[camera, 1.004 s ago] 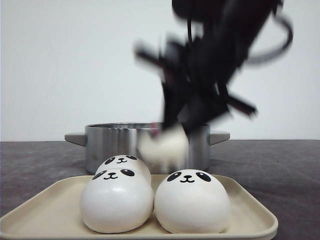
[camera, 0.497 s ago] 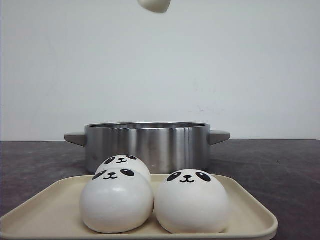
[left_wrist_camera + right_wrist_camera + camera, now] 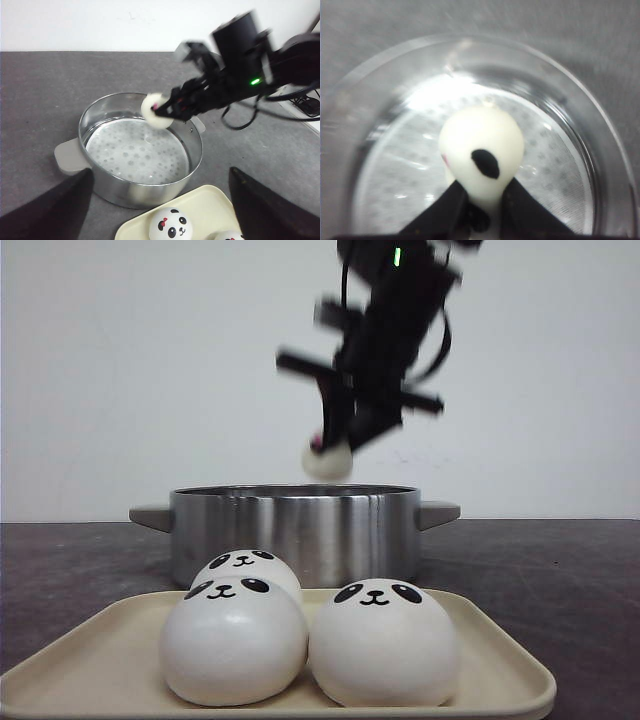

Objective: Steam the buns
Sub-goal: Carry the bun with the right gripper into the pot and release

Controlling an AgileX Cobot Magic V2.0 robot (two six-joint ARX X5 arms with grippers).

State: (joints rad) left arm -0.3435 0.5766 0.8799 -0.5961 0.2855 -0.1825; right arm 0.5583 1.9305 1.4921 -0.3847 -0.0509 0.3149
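Three white panda-face buns (image 3: 233,640) (image 3: 383,642) (image 3: 247,568) sit on a beige tray (image 3: 500,665) at the front. My right gripper (image 3: 335,445) is shut on the fourth bun (image 3: 328,460) and holds it just above the rim of a steel pot (image 3: 292,530). In the right wrist view the squeezed bun (image 3: 482,147) hangs over the pot's perforated steamer plate (image 3: 400,170), pinched between the fingers (image 3: 445,210). The left wrist view shows the held bun (image 3: 156,111) over the pot (image 3: 135,160). My left gripper (image 3: 160,172) is open and empty, high above the table.
The pot has grey side handles (image 3: 150,515) and stands behind the tray on a dark grey table (image 3: 560,580). Cables and a white object (image 3: 300,105) lie at the far right in the left wrist view. A white wall (image 3: 120,370) is behind.
The right arm lifted the bun from in front of the pot up to the frame's top edge, then came down; the bun now hangs just above the pot's rim.
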